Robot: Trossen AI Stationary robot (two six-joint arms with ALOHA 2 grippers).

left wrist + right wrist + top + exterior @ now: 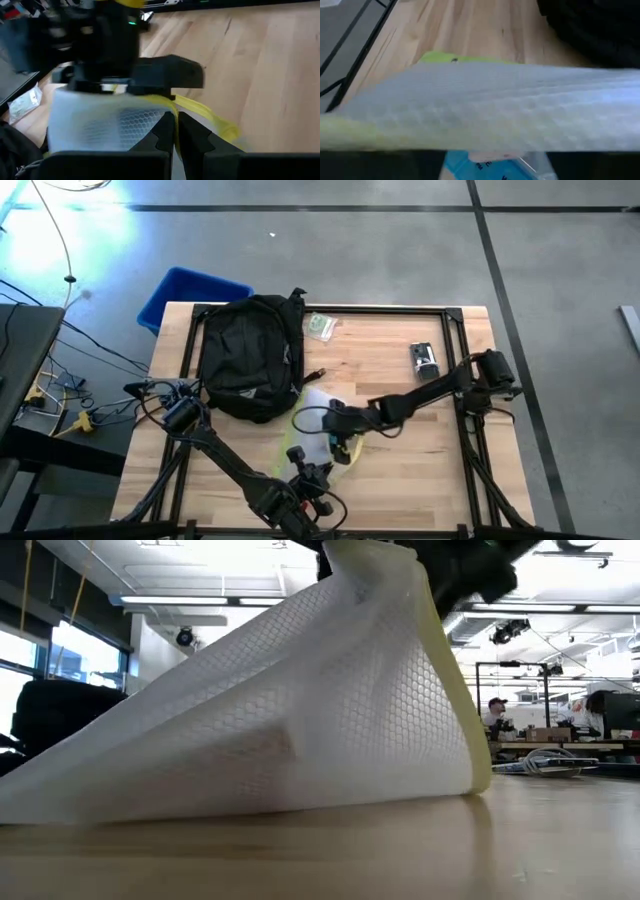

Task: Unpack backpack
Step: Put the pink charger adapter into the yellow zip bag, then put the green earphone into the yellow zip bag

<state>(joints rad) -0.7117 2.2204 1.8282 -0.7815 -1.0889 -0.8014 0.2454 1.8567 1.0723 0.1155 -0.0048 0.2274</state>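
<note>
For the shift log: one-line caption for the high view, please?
Right gripper over a clear mesh pouch with yellow edge beside the large black fabric backpack, left gripper shut at the pouch's near end.

Backpack (250, 355) blocks table's left-rear; pouch (322, 425) w/ both arms crowds centre-front; right-front wood (420, 470) free.
</note>
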